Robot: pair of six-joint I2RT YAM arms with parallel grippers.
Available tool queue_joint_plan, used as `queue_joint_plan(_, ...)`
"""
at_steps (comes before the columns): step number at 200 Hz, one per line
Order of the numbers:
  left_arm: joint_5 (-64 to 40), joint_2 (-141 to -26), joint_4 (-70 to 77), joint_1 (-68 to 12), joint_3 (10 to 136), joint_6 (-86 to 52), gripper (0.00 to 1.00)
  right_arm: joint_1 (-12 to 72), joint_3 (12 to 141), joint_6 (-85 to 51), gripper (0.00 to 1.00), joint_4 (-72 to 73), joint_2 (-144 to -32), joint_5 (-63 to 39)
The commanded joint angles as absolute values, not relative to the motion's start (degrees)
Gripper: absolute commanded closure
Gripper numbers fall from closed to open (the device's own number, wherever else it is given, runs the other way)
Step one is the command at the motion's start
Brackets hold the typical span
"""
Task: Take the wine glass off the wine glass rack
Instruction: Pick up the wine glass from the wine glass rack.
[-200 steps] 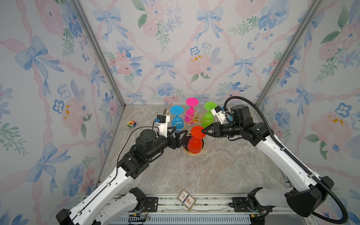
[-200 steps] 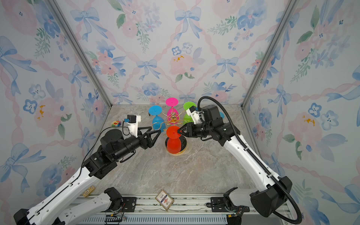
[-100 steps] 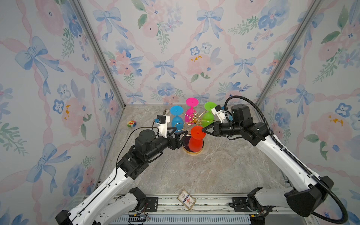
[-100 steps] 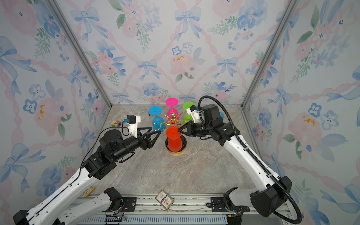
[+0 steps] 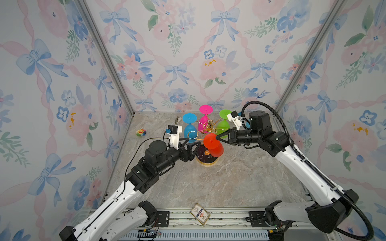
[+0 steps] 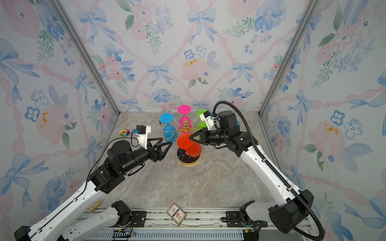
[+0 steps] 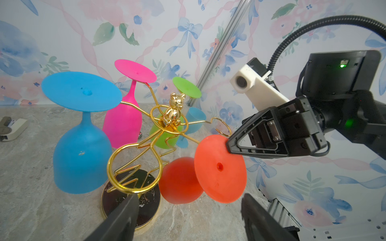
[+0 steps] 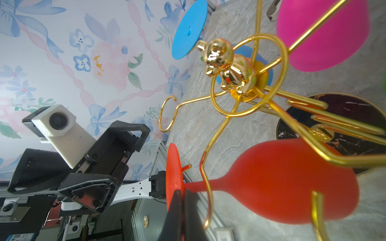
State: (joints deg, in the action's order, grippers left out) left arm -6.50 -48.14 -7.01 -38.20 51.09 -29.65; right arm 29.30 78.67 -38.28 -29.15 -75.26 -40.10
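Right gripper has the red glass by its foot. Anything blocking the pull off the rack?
The stem of the red wine glass sits inside a gold wire loop of the wine glass rack, so it probably must slide out along that arm. The open left gripper faces the foot, close beside it.

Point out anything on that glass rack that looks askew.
The red wine glass is tilted: the right gripper pinches the rim of its foot, which stands almost on edge, the stem crossing a wire loop of the wine glass rack. The blue glass, pink glass and green glass hang straight.
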Motion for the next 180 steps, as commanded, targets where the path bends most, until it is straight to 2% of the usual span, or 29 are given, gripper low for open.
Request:
queue_joint_plan(1,-6.89,-47.28,-6.78,-37.71,50.35,-29.39,0.21,29.24,77.71,-40.06,1.0,-26.79,-75.22,-41.64)
queue_joint_plan(180,-7.14,-45.51,-6.92,-37.0,49.48,-29.6,0.21,35.23,83.18,-36.99,1.0,-28.14,-79.1,-41.13)
